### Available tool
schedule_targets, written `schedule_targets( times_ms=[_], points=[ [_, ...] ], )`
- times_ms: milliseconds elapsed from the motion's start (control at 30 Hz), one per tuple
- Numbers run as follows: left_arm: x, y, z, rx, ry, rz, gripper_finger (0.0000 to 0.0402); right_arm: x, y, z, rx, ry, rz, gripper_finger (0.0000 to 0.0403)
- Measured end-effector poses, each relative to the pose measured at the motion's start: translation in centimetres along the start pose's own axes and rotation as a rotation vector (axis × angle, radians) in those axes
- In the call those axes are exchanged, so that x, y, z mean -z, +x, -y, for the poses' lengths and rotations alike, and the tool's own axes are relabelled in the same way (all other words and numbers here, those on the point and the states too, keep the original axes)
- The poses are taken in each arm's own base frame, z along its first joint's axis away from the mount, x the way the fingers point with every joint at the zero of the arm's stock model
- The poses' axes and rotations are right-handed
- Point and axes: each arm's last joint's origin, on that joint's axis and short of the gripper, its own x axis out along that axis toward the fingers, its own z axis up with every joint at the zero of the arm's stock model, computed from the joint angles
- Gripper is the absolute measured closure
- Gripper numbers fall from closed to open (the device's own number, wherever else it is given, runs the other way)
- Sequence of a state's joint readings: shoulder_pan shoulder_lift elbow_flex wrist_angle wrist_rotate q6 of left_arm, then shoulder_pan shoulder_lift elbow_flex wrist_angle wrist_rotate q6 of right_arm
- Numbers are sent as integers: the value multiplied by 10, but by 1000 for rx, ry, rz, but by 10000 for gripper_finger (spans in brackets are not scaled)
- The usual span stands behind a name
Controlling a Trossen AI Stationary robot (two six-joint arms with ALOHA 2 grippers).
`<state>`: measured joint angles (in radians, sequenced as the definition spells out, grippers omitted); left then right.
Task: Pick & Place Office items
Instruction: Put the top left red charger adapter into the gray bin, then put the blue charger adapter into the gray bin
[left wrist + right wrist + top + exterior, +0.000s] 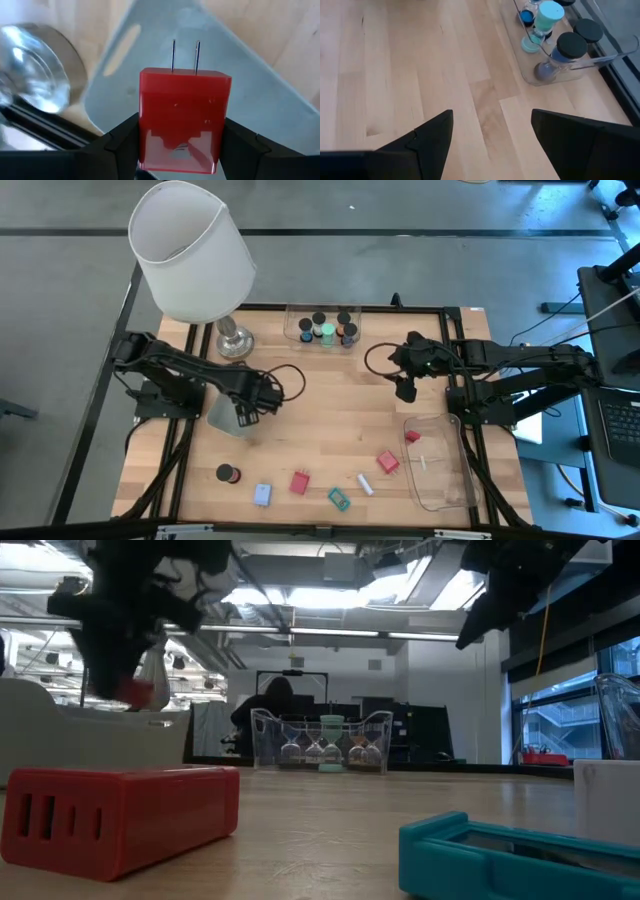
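The counter [330,410] is a pale wood slab framed in black rail, standing on a grey floor. A big white-shaded lamp [192,250] with a shiny metal base [233,342] rises at the far left. At the far edge a clear tray [322,327] holds several hourglasses with mostly black tops [577,46], one teal cap [549,12] among them. A second clear tray [440,463] lies at the near right with a small red piece [411,437] inside it. Along the near edge lie loose items: a dark cylinder [228,473], a pale-blue clip [262,495], a red block [300,481], a teal clip [339,499], a white stick [365,484] and a pink block [388,463]. The left gripper [248,412] hangs over an opaque grey tray [260,105] beside the lamp base, its jaws clamped on a red plug adapter [182,120] with two metal prongs pointing away from the wrist. The right gripper [405,385] hovers right of centre above bare wood, jaws apart and holding nothing. Seen level across the counter, the room behind shows ceiling light strips, windows at the right, and a dark seated person [268,705] beyond the far tray.
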<state>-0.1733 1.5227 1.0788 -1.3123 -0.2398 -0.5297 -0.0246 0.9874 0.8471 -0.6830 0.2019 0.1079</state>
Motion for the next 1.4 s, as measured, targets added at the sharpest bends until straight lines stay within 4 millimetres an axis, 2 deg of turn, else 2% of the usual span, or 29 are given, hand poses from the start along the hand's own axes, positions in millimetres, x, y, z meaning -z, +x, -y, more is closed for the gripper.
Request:
schedule_targets(
  times_ms=[233, 433, 700, 867, 1167, 1333, 1400],
  points=[
    [7, 33, -7, 61, -129, -10, 194, -2, 0, 0, -2, -70, 18, 131],
    [6, 50, -16, 69, -248, -29, 192, -6, 0, -1, -3, -123, 58, 131],
    [-2, 56, -27, 126, -364, -29, 191, -9, 0, -1, -7, -124, 87, 131],
    [-6, 56, -26, 154, -417, -2, 188, -9, 0, -2, -26, -131, 88, 131],
    [-10, 55, -21, 167, -518, 56, 154, -8, -1, -6, -169, -161, 85, 131],
    [-10, 55, -21, 169, -544, 53, 136, -8, -1, -6, -172, -121, 83, 131],
    [-10, 55, -21, 177, -500, 44, 130, -9, -1, -6, -174, -95, 91, 131]
  ],
)
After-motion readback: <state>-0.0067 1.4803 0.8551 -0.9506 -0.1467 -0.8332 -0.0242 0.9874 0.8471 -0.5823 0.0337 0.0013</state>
